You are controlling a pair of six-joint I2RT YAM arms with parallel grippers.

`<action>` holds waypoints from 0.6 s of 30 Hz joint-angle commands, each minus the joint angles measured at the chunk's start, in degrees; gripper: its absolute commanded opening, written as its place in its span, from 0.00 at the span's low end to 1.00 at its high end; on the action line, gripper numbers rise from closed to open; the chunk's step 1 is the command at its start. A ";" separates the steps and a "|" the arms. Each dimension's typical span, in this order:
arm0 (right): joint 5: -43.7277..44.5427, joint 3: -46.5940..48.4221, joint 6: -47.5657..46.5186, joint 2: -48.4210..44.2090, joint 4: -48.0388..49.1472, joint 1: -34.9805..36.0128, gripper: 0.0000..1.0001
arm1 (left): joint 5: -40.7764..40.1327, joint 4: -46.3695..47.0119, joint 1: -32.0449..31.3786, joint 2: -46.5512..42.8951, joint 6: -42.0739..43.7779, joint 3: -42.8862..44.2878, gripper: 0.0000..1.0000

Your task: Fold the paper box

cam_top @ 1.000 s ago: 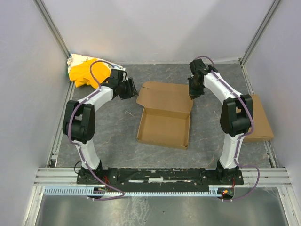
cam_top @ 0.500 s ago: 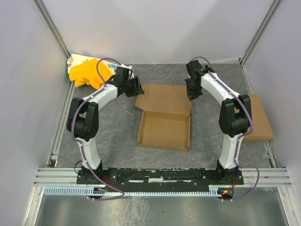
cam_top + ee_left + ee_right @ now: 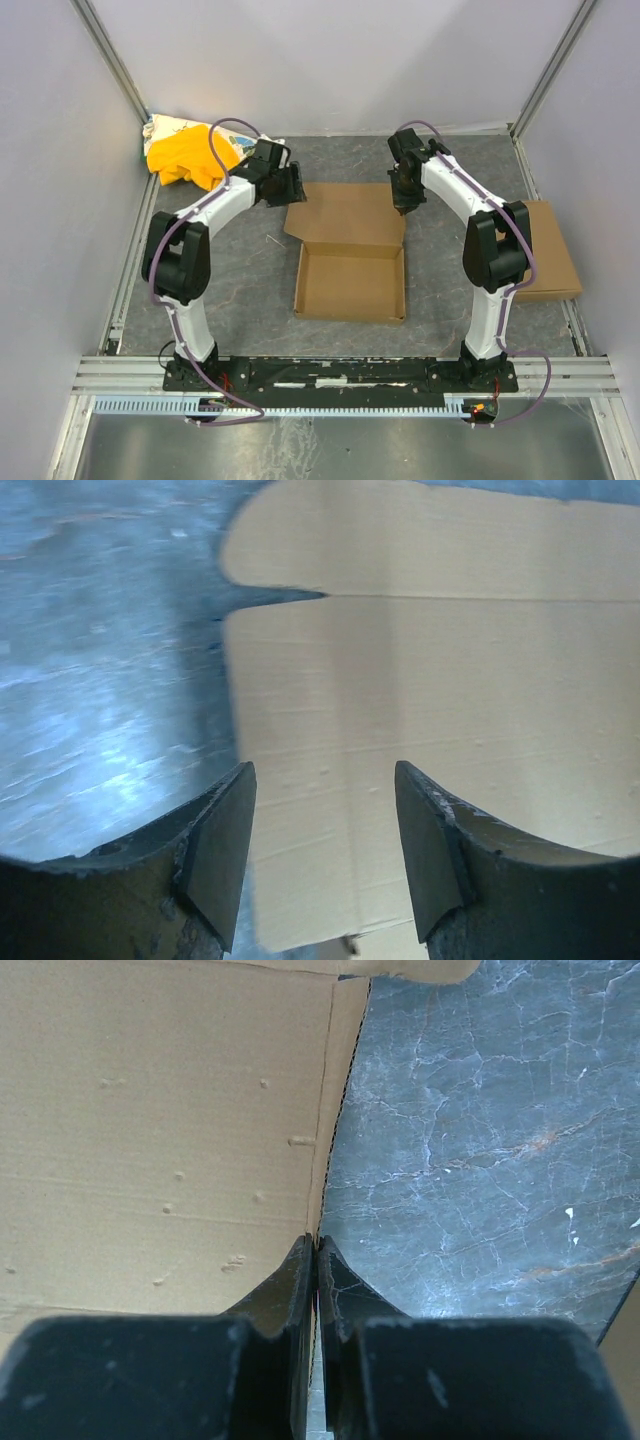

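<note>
The paper box [image 3: 350, 285] lies mid-table as a shallow brown tray, its lid panel [image 3: 348, 212] spread out behind it. My left gripper [image 3: 297, 187] hovers at the lid's back left corner, open. In the left wrist view its gripper [image 3: 322, 770] frames the lid's left edge [image 3: 440, 680], with nothing pinched. My right gripper [image 3: 402, 200] is at the lid's back right edge. In the right wrist view that gripper [image 3: 317, 1242] is shut on the thin side flap of the box [image 3: 160, 1140].
A yellow cloth bundle [image 3: 185, 158] sits in the back left corner. A smaller brown cardboard rectangle [image 3: 555, 255] lies at the right, behind the right arm. Grey walls enclose the marbled table [image 3: 240, 270] on three sides.
My left gripper has swung right to the lid's left corner and opened slightly wider. My right gripper moved a little left with the flap, and the box squared up.
</note>
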 commanded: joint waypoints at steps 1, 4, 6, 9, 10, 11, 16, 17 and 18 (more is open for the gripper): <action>1.54 2.88 -0.23 -1.26 -0.75 0.03 0.10 | -3.64 -3.91 4.07 -4.24 0.86 0.05 0.66; 0.66 2.92 0.06 -1.14 -0.42 0.07 0.10 | -2.71 -4.10 4.42 -3.69 1.12 -1.19 0.66; 0.18 2.90 0.14 -1.06 -0.36 0.07 0.10 | 0.41 -1.83 4.41 -3.69 0.71 -2.72 0.65; -0.35 2.68 0.07 -1.14 -0.45 0.05 0.10 | 4.24 0.90 4.41 -3.06 -0.41 -4.08 0.64; -0.42 2.56 0.00 -1.24 -0.47 0.06 0.10 | 5.19 1.57 4.37 -2.73 -0.72 -4.30 0.63; -0.39 2.40 -0.02 -1.30 -0.37 0.11 0.10 | 6.16 2.21 4.38 -2.37 -0.99 -4.57 0.63; -0.61 1.61 -0.29 -1.60 -0.08 0.07 0.10 | 9.48 5.38 4.38 -1.77 -2.62 -5.60 0.61; -0.65 1.51 -0.29 -1.59 0.03 0.08 0.10 | 10.02 5.79 4.24 -1.93 -2.82 -5.76 0.61; -0.71 1.38 -0.25 -1.63 0.07 0.07 0.10 | 10.33 6.16 4.22 -2.12 -2.95 -5.86 0.60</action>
